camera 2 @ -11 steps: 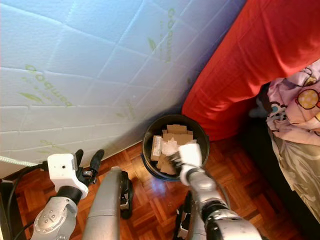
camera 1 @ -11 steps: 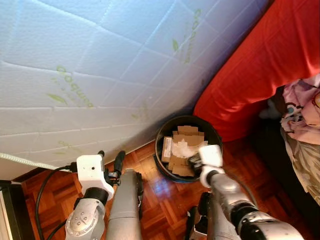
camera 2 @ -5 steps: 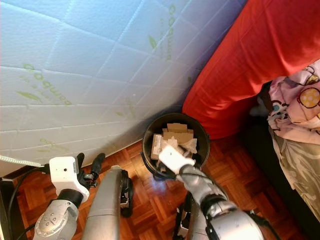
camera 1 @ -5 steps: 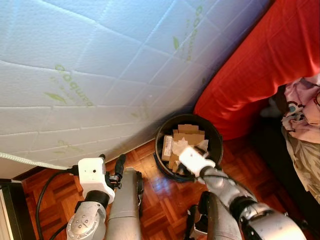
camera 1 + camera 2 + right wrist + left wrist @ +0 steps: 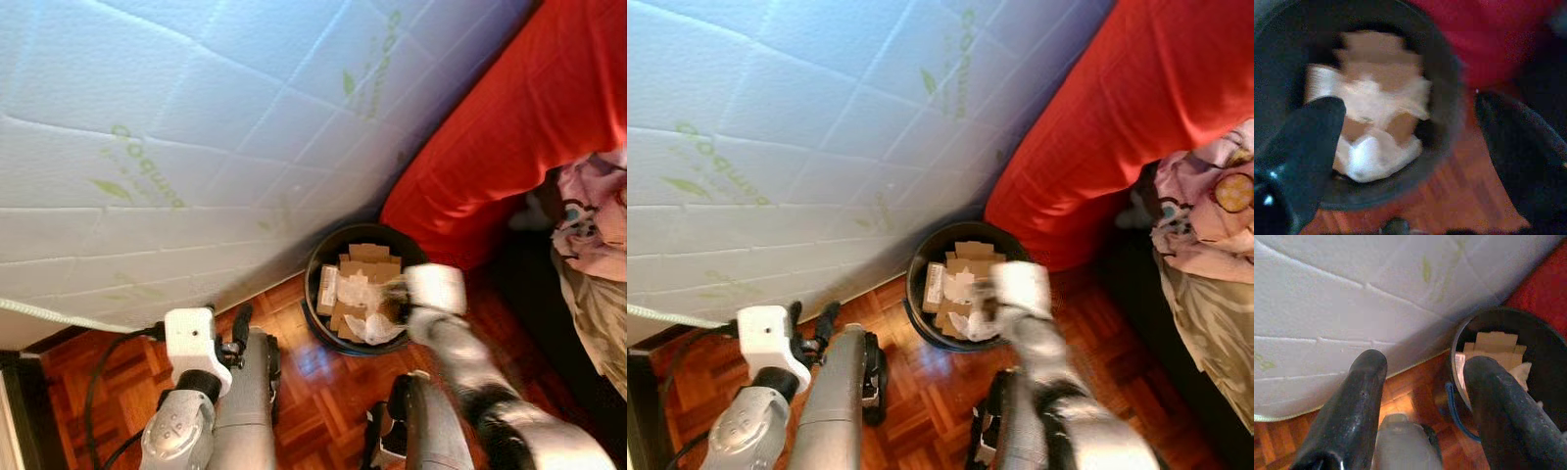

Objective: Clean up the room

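Observation:
A round black bin [image 5: 311,286] stands on the parquet against the mattress. It holds brown cardboard pieces [image 5: 368,262] and crumpled white paper [image 5: 369,323]. My right gripper [image 5: 1410,127] hovers over the bin's right side, blurred by motion. It is open, its two black fingers [image 5: 1312,132] spread wide with nothing between them and the white paper [image 5: 1371,156] below. My left gripper [image 5: 811,315] is held low at the left, beside the bin. It is open and empty, its fingertips [image 5: 1369,364] towards the mattress's bottom edge.
A white quilted mattress [image 5: 196,127] leans across the back and left. A red bed cover [image 5: 490,147] rises at the right, with patterned pink cloth [image 5: 598,206] beyond it. A black cable [image 5: 49,315] loops from my left gripper at the left. Parquet floor [image 5: 323,392] lies in front of the bin.
My right gripper has swung from the bin's front to its right side. Crumpled white paper now lies uncovered at the bin's front. The left arm has barely shifted.

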You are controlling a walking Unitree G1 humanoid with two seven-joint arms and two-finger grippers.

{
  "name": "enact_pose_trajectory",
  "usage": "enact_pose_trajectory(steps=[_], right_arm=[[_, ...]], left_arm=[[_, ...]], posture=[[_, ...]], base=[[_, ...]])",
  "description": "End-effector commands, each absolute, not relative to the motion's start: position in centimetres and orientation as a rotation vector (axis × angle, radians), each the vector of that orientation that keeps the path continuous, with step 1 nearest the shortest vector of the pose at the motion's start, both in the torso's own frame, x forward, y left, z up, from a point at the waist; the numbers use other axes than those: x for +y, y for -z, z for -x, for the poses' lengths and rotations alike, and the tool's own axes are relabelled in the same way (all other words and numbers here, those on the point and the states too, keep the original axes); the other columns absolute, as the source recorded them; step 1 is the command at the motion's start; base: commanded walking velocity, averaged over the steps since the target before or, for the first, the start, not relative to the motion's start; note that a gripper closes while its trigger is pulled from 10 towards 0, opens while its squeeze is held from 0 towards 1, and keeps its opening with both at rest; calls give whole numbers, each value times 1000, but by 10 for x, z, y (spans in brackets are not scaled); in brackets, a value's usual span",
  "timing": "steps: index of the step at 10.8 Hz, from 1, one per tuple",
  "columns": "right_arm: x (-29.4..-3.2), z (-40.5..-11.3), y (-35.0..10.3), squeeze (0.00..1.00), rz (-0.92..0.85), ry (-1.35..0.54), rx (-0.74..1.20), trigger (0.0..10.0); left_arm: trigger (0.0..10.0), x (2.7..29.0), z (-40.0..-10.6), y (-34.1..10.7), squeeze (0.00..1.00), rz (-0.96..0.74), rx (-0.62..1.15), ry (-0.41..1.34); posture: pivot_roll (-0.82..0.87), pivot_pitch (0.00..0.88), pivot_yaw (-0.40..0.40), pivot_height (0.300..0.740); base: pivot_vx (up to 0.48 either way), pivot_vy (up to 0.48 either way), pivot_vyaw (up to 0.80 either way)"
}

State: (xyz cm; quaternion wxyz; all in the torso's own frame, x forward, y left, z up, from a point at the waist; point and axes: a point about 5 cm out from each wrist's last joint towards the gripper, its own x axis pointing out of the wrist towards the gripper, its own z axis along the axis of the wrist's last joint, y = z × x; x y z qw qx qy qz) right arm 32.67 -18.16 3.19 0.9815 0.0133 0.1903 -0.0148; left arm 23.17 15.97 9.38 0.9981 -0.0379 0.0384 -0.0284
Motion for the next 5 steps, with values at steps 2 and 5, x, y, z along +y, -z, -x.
enact_pose_trajectory(steps=[2,5], right_arm=[[-204,-295,-2,0,-114,123,456,10000],[-209,-250,32,0,-187,151,528,10000]], left_arm=[[10000,169,-229,-68,0,65,158,45],[10000,176,-248,-39,0,44,223,57]], posture=[[223,320,-33,631],[169,182,-20,661]], base=[[0,0,0],[0,0,0]])
